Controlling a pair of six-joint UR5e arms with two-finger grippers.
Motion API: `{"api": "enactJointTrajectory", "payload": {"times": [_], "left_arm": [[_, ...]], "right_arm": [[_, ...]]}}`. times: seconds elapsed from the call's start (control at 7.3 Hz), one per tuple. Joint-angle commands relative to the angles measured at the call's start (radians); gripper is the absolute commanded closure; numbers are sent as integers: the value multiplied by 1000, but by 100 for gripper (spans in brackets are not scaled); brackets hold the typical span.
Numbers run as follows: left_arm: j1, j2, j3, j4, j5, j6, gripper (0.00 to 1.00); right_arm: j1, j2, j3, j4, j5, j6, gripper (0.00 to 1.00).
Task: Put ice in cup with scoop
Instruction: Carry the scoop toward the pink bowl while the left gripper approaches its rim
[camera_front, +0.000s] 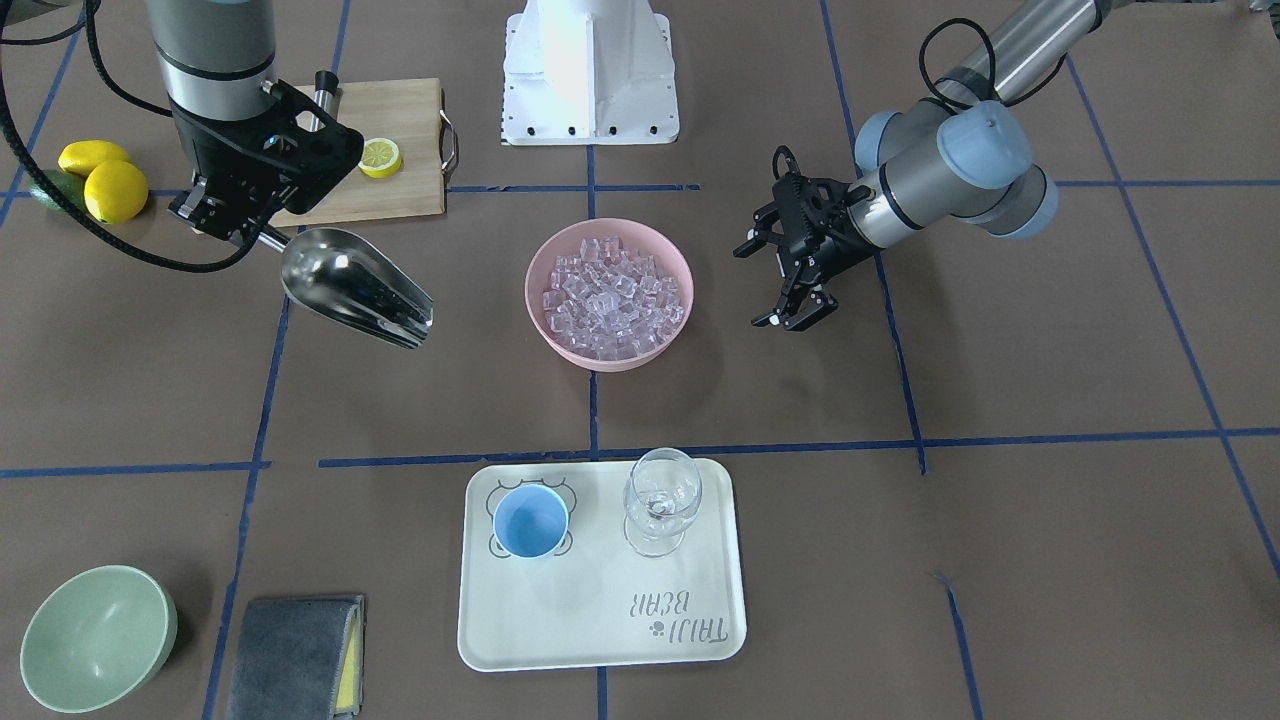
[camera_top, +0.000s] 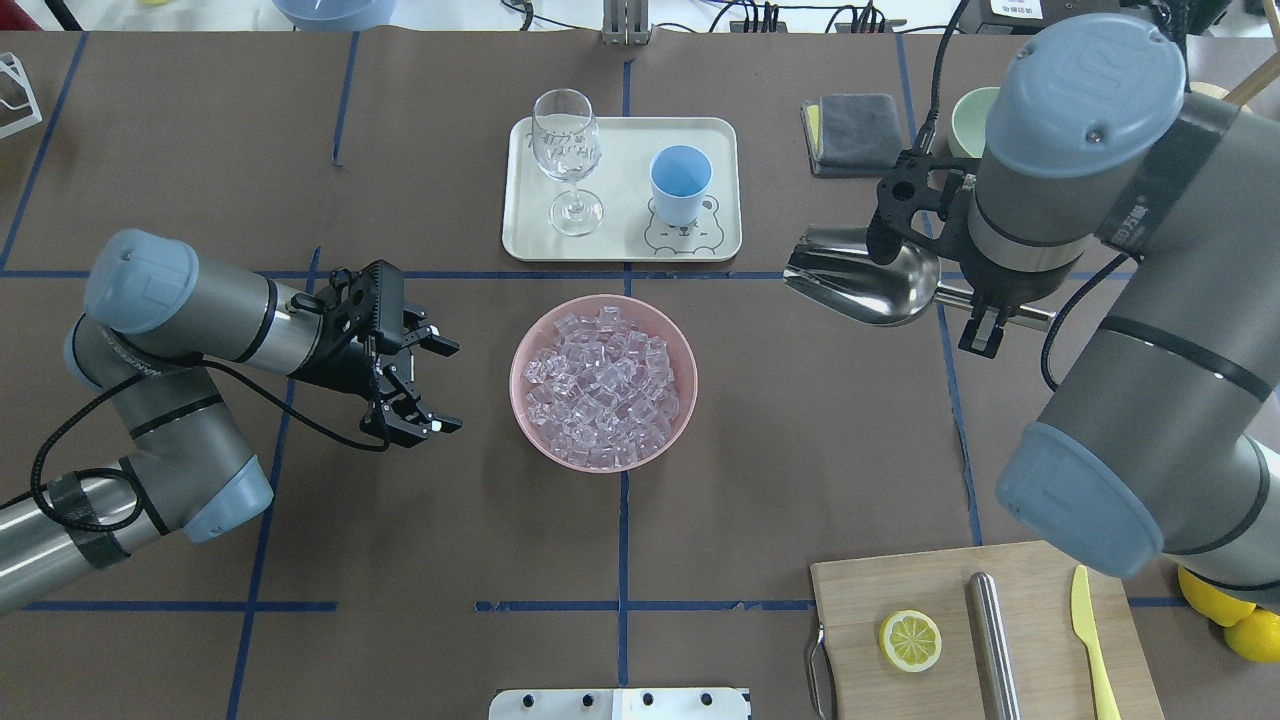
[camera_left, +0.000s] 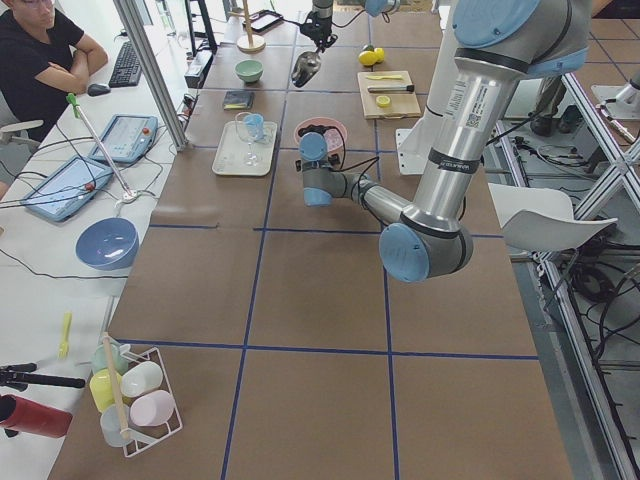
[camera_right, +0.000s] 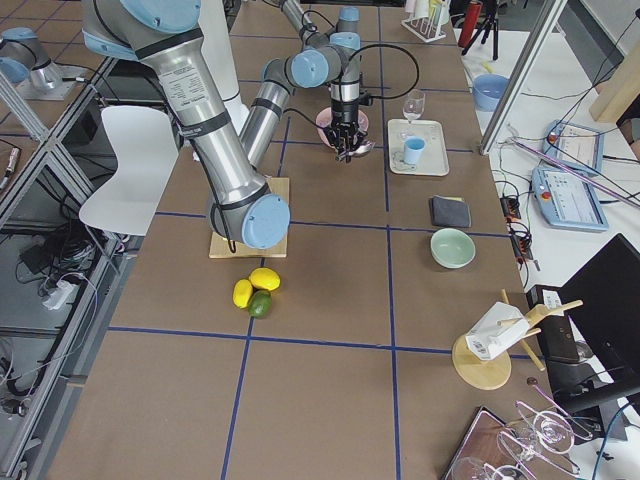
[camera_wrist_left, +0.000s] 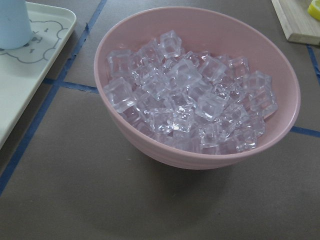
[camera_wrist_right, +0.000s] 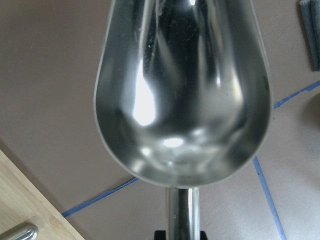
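The ice (camera_front: 612, 295) is a heap of clear cubes in a pink bowl (camera_front: 556, 343) at the table's middle, also in the overhead view (camera_top: 603, 385) and the left wrist view (camera_wrist_left: 190, 100). The light-blue cup (camera_front: 530, 520) stands empty on a cream tray (camera_front: 600, 620), also in the overhead view (camera_top: 680, 180). My right gripper (camera_top: 985, 320) is shut on the rod handle of the steel scoop (camera_top: 865, 280). It holds the scoop empty above the table, beside the bowl (camera_wrist_right: 182, 90). My left gripper (camera_top: 448, 387) is open and empty on the bowl's other side.
A clear wine glass (camera_top: 567, 150) stands on the tray beside the cup. A wooden board (camera_top: 900, 590) holds a lemon slice, a steel cylinder (camera_top: 993, 630) and a yellow knife. A pale green bowl (camera_front: 95, 635), a grey cloth (camera_front: 295, 655) and lemons (camera_front: 105, 180) lie farther out.
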Motion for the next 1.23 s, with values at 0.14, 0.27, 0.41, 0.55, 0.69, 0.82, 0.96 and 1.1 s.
{"api": "enactJointTrajectory", "payload": {"times": [0.14,0.27,0.41,0.55,0.69,0.82,0.96,1.1], "left_arm": [[59,-23,41,-76,118,-50,0],[61,-24,41,-76,117,-51,0],[61,-26,41,-76,117,-51,0],[62,-27,43,-75,115,-51,0],[62,-27,44,-75,115,-50,0],[68,-30,44,-76,115,-47,0],[73,-35,46,-76,109,-42,0],[73,-38,47,-75,33,-36,0]], "right_arm": [[-2,58,-36,-56,-5,-17,100],[-2,123,-65,-123,-8,-105,100],[-4,157,-90,-145,-11,-155,100],[-10,168,-101,-156,-35,-155,100],[-28,197,-108,-190,-67,-155,100],[-52,256,-148,-249,-86,-155,100],[-60,273,-156,-270,-98,-155,100],[-63,275,-158,-270,-97,-155,100]]}}
